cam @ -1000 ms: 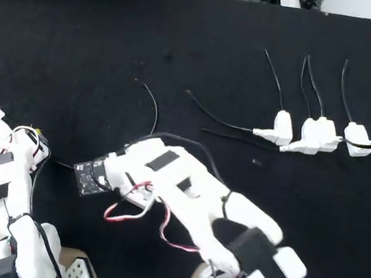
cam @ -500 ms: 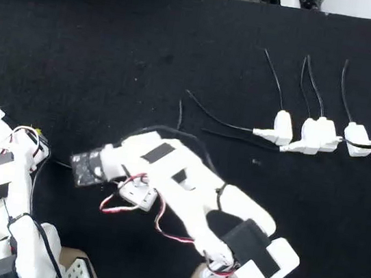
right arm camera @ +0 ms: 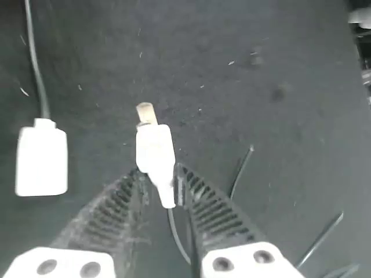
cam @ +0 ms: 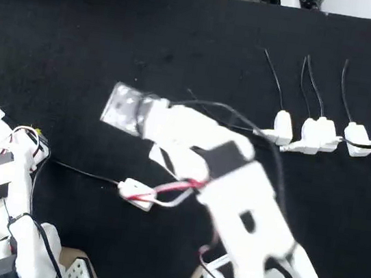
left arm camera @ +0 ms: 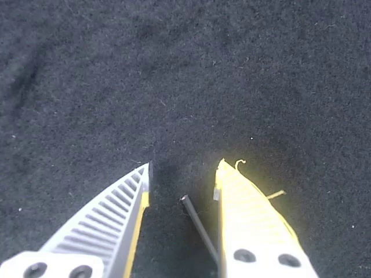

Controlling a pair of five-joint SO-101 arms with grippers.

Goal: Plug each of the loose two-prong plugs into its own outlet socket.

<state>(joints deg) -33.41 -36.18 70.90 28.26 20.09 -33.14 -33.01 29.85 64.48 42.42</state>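
- No lettering, number, brand mark or sign can be read anywhere on the black table cloth (cam: 69,33).
- The plug (right arm camera: 155,152) and the socket (right arm camera: 40,162) both show plain white faces with no legible print.

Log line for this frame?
right gripper: shut on plug | left gripper: open around cable end | loose socket: on table, nothing plugged in
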